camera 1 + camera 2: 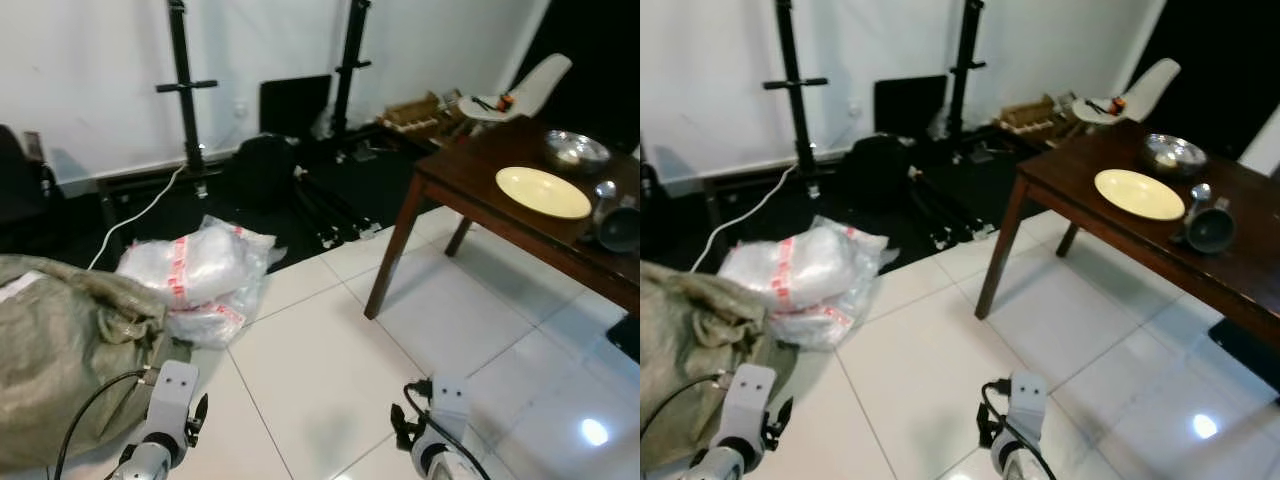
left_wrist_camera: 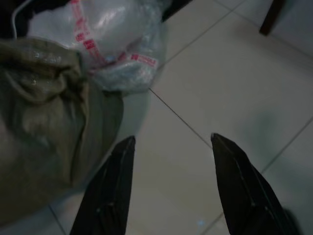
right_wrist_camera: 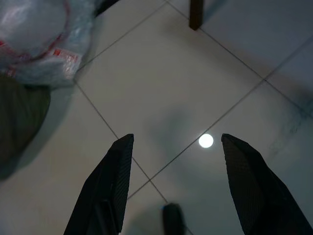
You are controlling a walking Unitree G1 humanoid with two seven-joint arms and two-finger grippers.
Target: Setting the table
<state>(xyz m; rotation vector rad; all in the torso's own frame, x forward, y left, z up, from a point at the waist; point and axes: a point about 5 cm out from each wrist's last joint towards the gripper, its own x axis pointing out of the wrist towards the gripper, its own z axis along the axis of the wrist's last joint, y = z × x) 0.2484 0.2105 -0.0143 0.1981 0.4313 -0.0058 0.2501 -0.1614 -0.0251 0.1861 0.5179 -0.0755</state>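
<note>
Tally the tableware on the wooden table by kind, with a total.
Plates: 1, the cream plate
Metal bowls: 1, the steel bowl
Dark cups: 1, the cup lying on its side
Spoons: 1, the metal spoon
Total: 4 on the wooden table

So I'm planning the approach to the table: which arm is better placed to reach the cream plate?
Probably the right. The dark wooden table and cream oval plate lie to the robot's right. Both the right gripper and left gripper hang open and empty over floor tiles.
</note>
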